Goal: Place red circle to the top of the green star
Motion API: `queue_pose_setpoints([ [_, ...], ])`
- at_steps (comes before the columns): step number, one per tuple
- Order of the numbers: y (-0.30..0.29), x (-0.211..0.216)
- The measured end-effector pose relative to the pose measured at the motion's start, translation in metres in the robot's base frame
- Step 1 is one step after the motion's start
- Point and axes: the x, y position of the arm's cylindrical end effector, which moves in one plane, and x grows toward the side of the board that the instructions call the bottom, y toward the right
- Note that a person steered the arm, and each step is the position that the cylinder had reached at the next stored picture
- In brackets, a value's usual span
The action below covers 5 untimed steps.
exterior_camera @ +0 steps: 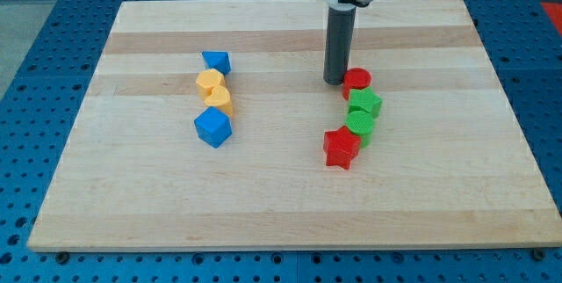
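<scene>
My tip [335, 82] sits on the desk [281, 204], touching the red circle [356, 79] from the view's left; no fingers on this rod. Eight blocks counted. Right cluster, four: red circle topmost, green star [365, 103] just below it, green circle [359, 124], red star [342, 148]. Left cluster, four: a blue triangle and a blue cube, two yellow blocks [209, 80] [219, 99] between.

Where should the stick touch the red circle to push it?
No gripping here, only pushing. My tip sits at the red circle's left edge in the view. The circle already lies just above the green star, so probably only a soft nudge on its round side wall from the left; its low, flat shape should slide without tipping.
</scene>
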Motion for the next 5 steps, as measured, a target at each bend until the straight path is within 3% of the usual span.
queue_pose_setpoints([
  [3, -0.047, 0.05],
  [5, -0.047, 0.139],
])
